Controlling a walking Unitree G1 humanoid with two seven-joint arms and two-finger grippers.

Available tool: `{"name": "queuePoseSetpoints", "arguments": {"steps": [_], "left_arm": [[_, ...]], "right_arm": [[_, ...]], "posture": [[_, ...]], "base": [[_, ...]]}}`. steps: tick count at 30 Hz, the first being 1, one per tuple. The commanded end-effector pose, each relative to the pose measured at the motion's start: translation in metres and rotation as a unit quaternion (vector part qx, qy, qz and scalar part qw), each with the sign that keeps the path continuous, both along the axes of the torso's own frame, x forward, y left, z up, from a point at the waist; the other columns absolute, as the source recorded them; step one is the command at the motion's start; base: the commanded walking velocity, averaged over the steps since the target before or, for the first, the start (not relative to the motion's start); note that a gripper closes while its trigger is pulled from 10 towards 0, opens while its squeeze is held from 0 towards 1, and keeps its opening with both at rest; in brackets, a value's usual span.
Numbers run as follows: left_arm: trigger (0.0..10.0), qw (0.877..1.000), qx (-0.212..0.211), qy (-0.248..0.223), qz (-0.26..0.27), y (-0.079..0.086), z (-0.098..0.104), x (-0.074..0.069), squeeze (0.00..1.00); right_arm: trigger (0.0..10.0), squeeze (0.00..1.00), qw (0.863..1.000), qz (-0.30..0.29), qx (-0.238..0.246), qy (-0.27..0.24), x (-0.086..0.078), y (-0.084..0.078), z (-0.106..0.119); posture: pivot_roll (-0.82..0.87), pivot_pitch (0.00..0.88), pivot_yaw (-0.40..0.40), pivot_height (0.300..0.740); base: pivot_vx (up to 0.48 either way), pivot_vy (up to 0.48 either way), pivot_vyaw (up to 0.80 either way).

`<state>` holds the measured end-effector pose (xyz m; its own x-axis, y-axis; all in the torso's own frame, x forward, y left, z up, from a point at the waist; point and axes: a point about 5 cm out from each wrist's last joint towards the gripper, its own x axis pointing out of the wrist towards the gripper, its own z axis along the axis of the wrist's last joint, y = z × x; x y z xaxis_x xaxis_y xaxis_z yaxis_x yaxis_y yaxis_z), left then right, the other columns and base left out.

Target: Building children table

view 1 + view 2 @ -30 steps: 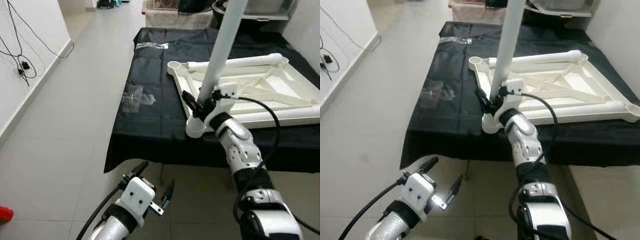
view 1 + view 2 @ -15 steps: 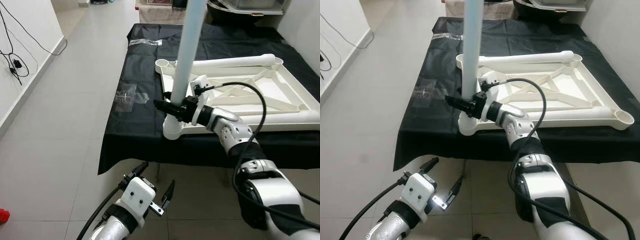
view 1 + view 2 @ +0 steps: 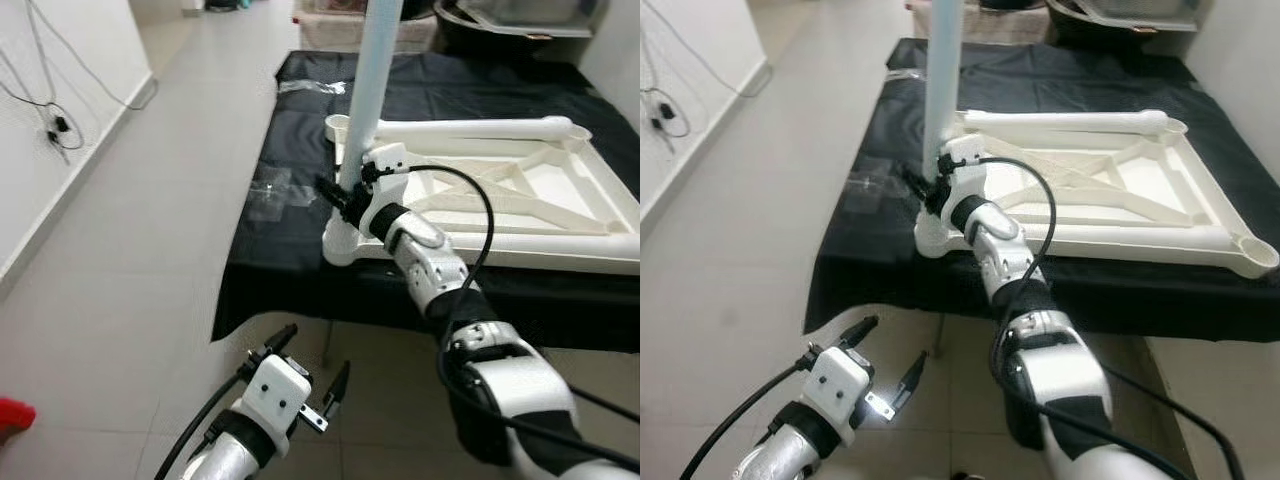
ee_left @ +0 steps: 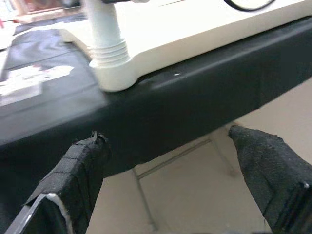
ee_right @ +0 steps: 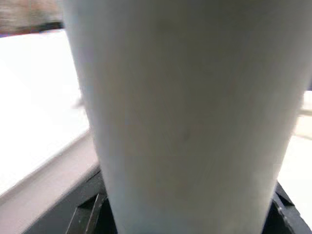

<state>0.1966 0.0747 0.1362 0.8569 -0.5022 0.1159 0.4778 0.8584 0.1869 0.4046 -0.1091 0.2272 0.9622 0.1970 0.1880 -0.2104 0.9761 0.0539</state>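
Upright: smooth white leg (image 3: pixel 372 90) (cylindrical)

The upright table leg (image 3: pixel 375 80) is cut off by the top edge; the right gripper's fingers (image 3: pixel 335 195) are partly hidden behind it

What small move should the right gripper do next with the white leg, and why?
Probably keep twisting the leg further into the corner socket. The right gripper is shut on it just above the socket, the leg stands upright, and the left wrist view shows thread rings not yet inside, so it seems not fully seated.
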Motion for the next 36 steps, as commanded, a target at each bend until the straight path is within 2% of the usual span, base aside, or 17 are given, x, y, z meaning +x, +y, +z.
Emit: {"name": "queuePoseSetpoints", "arguments": {"steps": [1, 3, 9, 12, 13, 14, 15, 16, 20, 21, 26, 28, 29, 30, 32, 33, 36], "left_arm": [[10.0, 1.0, 0.003, 0.008, -0.002, 0.0, -0.003, -0.002, 0.0], [10.0, 1.0, 0.003, 0.009, -0.004, 0.0, -0.003, -0.002, 0.0], [10.0, 1.0, 0.004, 0.01, -0.002, 0.0, -0.005, -0.002, 0.0], [10.0, 1.0, 0.004, 0.01, -0.002, 0.0, -0.005, -0.002, 0.0], [10.0, 1.0, 0.004, 0.011, -0.003, 0.0, -0.005, -0.002, 0.0], [10.0, 1.0, 0.004, 0.011, -0.003, 0.0, -0.005, -0.002, 0.0], [10.0, 1.0, 0.004, 0.012, -0.004, -0.001, -0.006, -0.002, 0.0], [10.0, 1.0, 0.004, 0.012, -0.004, -0.001, -0.006, -0.002, 0.0], [10.0, 1.0, 0.004, 0.013, -0.005, -0.001, -0.007, -0.002, 0.0], [10.0, 1.0, 0.004, 0.013, -0.004, -0.001, -0.007, -0.002, 0.0], [10.0, 1.0, 0.003, 0.015, -0.005, -0.001, -0.007, -0.003, 0.0], [10.0, 1.0, 0.003, 0.016, -0.007, -0.001, -0.007, -0.002, 0.0], [10.0, 1.0, 0.003, 0.016, -0.007, -0.001, -0.007, -0.002, 0.0], [10.0, 1.0, 0.004, 0.015, -0.008, -0.002, -0.007, -0.002, 0.0], [10.0, 1.0, 0.004, 0.015, -0.008, -0.002, -0.008, -0.002, 0.0], [10.0, 1.0, 0.004, 0.015, -0.008, -0.002, -0.008, -0.002, 0.0], [10.0, 1.0, 0.002, 0.017, -0.007, -0.003, -0.008, -0.001, 0.0]], "right_arm": [[0.0, 0.0, 0.984, -0.171, 0.041, 0.04, -0.006, -0.037, -0.02], [0.0, 0.0, 0.967, -0.246, 0.059, 0.041, -0.014, -0.047, -0.023], [0.0, 0.0, 0.949, -0.293, 0.096, 0.062, -0.029, -0.028, -0.033], [0.0, 0.0, 0.947, -0.294, 0.111, 0.061, -0.029, -0.021, -0.032], [10.0, 0.0, 0.953, -0.279, 0.108, 0.049, -0.028, -0.014, -0.028], [10.0, 0.0, 0.953, -0.279, 0.108, 0.049, -0.028, -0.014, -0.028], [10.0, 0.55, 0.96, -0.259, 0.1, 0.03, -0.03, -0.005, -0.022], [10.0, 1.0, 0.964, -0.246, 0.1, 0.017, -0.031, -0.002, -0.017], [10.0, 1.0, 0.966, -0.239, 0.094, -0.004, -0.032, -0.004, -0.009], [10.0, 0.0, 0.971, -0.22, 0.089, -0.016, -0.03, -0.007, -0.006], [10.0, 0.0, 0.982, -0.162, 0.089, -0.039, -0.028, -0.013, -0.001], [10.0, 0.0, 0.991, -0.088, 0.089, -0.05, -0.026, -0.014, 0.0], [10.0, 0.0, 0.991, -0.088, 0.089, -0.05, -0.026, -0.014, 0.0], [10.0, 0.0, 0.996, 0.037, 0.068, -0.054, -0.027, -0.009, -0.004], [10.0, 0.0, 0.993, 0.092, 0.053, -0.047, -0.028, -0.008, -0.006], [10.0, 0.0, 0.993, 0.092, 0.053, -0.047, -0.028, -0.008, -0.006], [10.0, 0.0, 0.977, 0.212, 0.003, -0.022, -0.029, -0.006, -0.009]], "posture": [[0.09, 0.177, -0.032, 0.74], [0.09, 0.176, -0.032, 0.74], [0.09, 0.168, -0.036, 0.74], [0.09, 0.165, -0.037, 0.74], [0.09, 0.159, -0.035, 0.74], [0.09, 0.159, -0.035, 0.74], [0.09, 0.154, -0.038, 0.74], [0.09, 0.154, -0.037, 0.74], [0.09, 0.151, -0.039, 0.74], [0.09, 0.15, -0.038, 0.74], [0.08, 0.148, -0.036, 0.74], [0.08, 0.148, -0.033, 0.74], [0.08, 0.148, -0.033, 0.74], [0.07, 0.148, -0.034, 0.74], [0.08, 0.148, -0.033, 0.74], [0.08, 0.148, -0.033, 0.74], [0.07, 0.155, -0.031, 0.74]], "base": [[0.0, 0.0, 0.0], [0.0, 0.0, 0.0], [0.0, 0.0, 0.0], [0.0, 0.0, 0.0], [0.0, 0.0, 0.0], [0.0, 0.0, 0.0], [0.0, 0.0, 0.0], [0.0, 0.0, 0.0], [0.0, 0.0, 0.0], [0.0, 0.0, 0.0], [0.0, 0.0, 0.0], [0.0, 0.0, 0.0], [0.0, 0.0, 0.0], [0.0, 0.0, 0.0], [0.0, 0.0, 0.0], [0.0, 0.0, 0.0], [0.0, 0.0, 0.0]]}}
